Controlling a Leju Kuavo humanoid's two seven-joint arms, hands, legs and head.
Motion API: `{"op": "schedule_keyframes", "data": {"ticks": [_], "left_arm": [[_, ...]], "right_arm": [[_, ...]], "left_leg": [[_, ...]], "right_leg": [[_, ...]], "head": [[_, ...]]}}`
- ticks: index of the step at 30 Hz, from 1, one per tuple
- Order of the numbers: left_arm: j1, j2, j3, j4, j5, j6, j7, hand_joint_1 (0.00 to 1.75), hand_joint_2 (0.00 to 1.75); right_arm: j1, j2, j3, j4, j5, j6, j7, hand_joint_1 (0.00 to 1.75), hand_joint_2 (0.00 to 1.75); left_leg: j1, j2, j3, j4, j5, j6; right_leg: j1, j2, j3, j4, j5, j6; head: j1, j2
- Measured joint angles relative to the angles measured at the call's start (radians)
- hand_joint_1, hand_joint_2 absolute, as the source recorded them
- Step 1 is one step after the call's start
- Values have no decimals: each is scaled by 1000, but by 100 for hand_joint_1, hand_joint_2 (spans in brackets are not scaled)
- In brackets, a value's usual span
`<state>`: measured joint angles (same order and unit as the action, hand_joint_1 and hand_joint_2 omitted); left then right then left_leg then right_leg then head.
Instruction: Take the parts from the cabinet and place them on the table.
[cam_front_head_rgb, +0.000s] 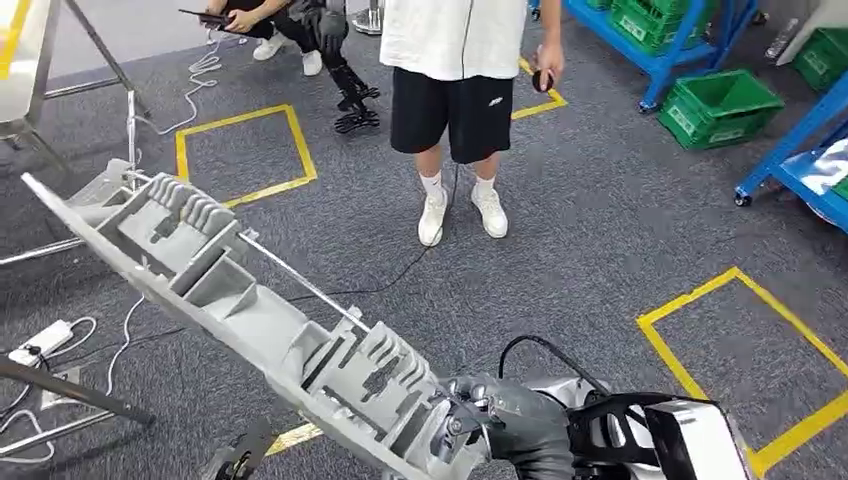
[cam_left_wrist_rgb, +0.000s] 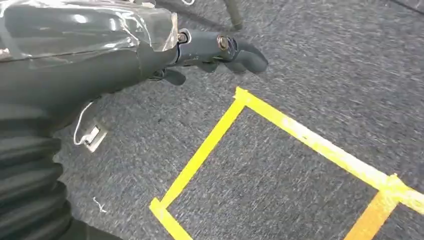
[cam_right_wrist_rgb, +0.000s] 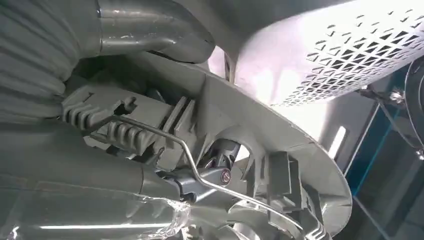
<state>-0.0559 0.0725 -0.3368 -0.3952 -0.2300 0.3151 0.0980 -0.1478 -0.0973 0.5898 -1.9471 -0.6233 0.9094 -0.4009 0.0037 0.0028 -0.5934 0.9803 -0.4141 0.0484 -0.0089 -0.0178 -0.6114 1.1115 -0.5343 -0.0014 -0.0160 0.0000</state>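
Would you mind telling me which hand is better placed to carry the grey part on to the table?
The right hand: its fingers already grip one end of the grey part. The left hand hangs over the carpet, holding nothing.

part (cam_front_head_rgb: 250, 310): matt grey plastic, probably | rod (cam_front_head_rgb: 300, 282): shiny metal | floor (cam_front_head_rgb: 600, 230): rough carpet

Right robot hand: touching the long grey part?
Touching. In the head view the right robot hand is wrapped around the near end of the long grey part, carrying it above the carpet. The right wrist view shows fingers against its ribs.
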Motion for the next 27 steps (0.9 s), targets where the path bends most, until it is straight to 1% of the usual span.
{"op": "schedule_keyframes", "data": {"ticks": [1, 2, 3, 4, 5, 6, 7, 8, 9, 10, 12, 13, 14, 15, 16, 17, 18, 19, 22, 24, 25, 26, 27], "left_arm": [[-1, 0, 2, 0, 0, 0, 0, 0, 175], [0, -2, 2, 0, -1, 0, 0, 0, 175], [0, -2, 2, 0, -2, 0, 0, 0, 175], [1, -2, 3, 0, -5, 0, 0, 0, 175], [2, -3, 3, 0, -8, -1, 0, 0, 175], [2, -4, 3, 0, -10, -1, 1, 0, 175], [2, -5, 3, 0, -11, -1, 2, 0, 175], [2, -5, 3, -1, -11, -1, 2, 0, 175], [3, -5, 5, -1, -12, -1, 3, 0, 175], [5, -4, 6, -1, -14, -1, 4, 0, 175], [11, -4, 7, -1, -16, -2, 5, 0, 175], [13, -3, 8, -1, -17, -2, 5, 0, 175], [15, -4, 8, -1, -17, -2, 6, 0, 175], [14, -2, 10, -1, -18, -2, 5, 0, 175], [13, -1, 11, -1, -18, -2, 6, 0, 175], [14, -1, 12, -1, -18, -2, 6, 0, 175], [15, -2, 12, -1, -19, -4, 6, 0, 175], [17, -2, 12, -1, -21, -5, 5, 0, 175], [17, -2, 12, -1, -21, -5, 5, 0, 175], [18, -2, 12, -1, -21, -6, 6, 0, 175], [18, -1, 12, -1, -21, -6, 6, 0, 175], [16, 4, 13, -6, -22, -6, 5, 0, 175], [12, 4, 13, -8, -22, -6, 5, 0, 175]], "right_arm": [[1, -1, 0, 0, 0, 0, 0, 175, 175], [2, -1, 0, 0, 1, 0, 0, 175, 175], [2, -2, 0, 0, 1, 0, 0, 175, 175], [3, -3, 1, 0, 2, -1, 0, 175, 175], [3, -5, 1, 0, 2, -2, 0, 175, 175], [2, -6, 1, 0, 2, -2, 0, 175, 175], [1, -5, 1, 0, 2, -2, 0, 175, 175], [0, -6, 1, 0, 3, -2, 0, 175, 175], [1, -5, 2, 0, 4, -2, 0, 175, 175], [1, -5, 2, -1, 5, -2, 0, 175, 175], [0, -5, 2, -1, 6, -2, 0, 175, 175], [-1, -4, 2, -2, 6, -3, 0, 175, 175], [-1, -3, 2, -3, 7, -3, 0, 175, 175], [-1, -2, 2, -3, 7, -3, 0, 175, 175], [-1, -1, 2, -3, 7, -3, 0, 175, 175], [-1, 0, 2, -3, 7, -3, 0, 175, 175], [0, 0, 2, -3, 9, -2, -1, 175, 175], [0, 0, 3, -3, 11, -2, -2, 175, 175], [0, 0, 3, -3, 11, -2, -2, 175, 175], [0, 0, 3, -3, 11, -2, -2, 175, 175], [0, 0, 3, -3, 11, -2, -2, 175, 175], [0, 4, 3, -5, 11, -2, -3, 175, 175], [-1, 4, 2, -5, 11, -1, -3, 175, 175]], "left_leg": [[0, -7, 0, 0, 0, 0], [-1, -15, -1, 0, -1, 0], [-1, -23, -2, 1, -1, 0], [-1, -30, -2, 1, -1, -1], [-1, -39, -1, 2, -2, -2], [0, -48, 0, 5, -4, -5], [1, -57, -1, 11, -8, -10], [2, -62, -4, 20, -13, -18], [-6, -68, -9, 30, -19, -26], [-3, -69, -11, 28, -17, -29], [2, -70, -11, 26, -16, -35], [5, -68, -14, 31, -23, -40], [5, -40, -25, 56, -40, -47], [8, -23, -46, 105, -67, -52], [11, -14, -85, 186, -105, -57], [12, -9, -127, 269, -137, -61], [13, -8, -162, 332, -155, -63], [14, -7, -176, 352, -148, -63], [14, -7, -176, 352, -148, -63], [14, -7, -174, 346, -142, -62], [14, -5, -146, 282, -100, -58], [1, 51, -20, 42, -23, -30], [-9, 44, -23, 38, -24, -24]], "right_leg": [[-1, 7, -38, 76, -28, -5], [-2, 11, -84, 159, -55, -7], [-2, 13, -111, 206, -65, -2], [-3, 13, -115, 205, -57, 6], [-7, 13, -98, 161, -32, 18], [-11, 14, -57, 70, 9, 32], [-16, 20, -8, -29, 47, 42], [-20, 34, 16, -86, 62, 38], [-15, 29, 25, -90, 66, 26], [-10, 28, 22, -85, 67, 18], [-6, 25, 21, -85, 69, 11], [-20, 22, 24, -90, 73, 3], [-17, 20, 27, -90, 72, -3], [-16, 17, 30, -90, 69, -9], [-13, 14, 31, -90, 69, -14], [-10, 10, 31, -90, 68, -15], [-8, 6, 31, -90, 67, -16], [-6, 1, 32, -90, 66, -17], [-6, 1, 32, -90, 66, -17], [-6, 0, 32, -90, 66, -18], [-4, -4, 34, -90, 65, -19], [-2, -14, 41, -91, 61, -16], [3, -20, 38, -91, 59, -11]], "head": [[3, 0], [3, 0], [2, 0], [3, 0], [3, 0], [3, 0], [3, 0], [3, 0], [3, 0], [2, 0], [2, 0], [2, 0], [0, 0], [-5, 0], [-4, 0], [-4, 0], [-4, 0], [-4, 0], [-4, 0], [-4, 0], [-4, 0], [-3, 0], [-4, 0]]}}
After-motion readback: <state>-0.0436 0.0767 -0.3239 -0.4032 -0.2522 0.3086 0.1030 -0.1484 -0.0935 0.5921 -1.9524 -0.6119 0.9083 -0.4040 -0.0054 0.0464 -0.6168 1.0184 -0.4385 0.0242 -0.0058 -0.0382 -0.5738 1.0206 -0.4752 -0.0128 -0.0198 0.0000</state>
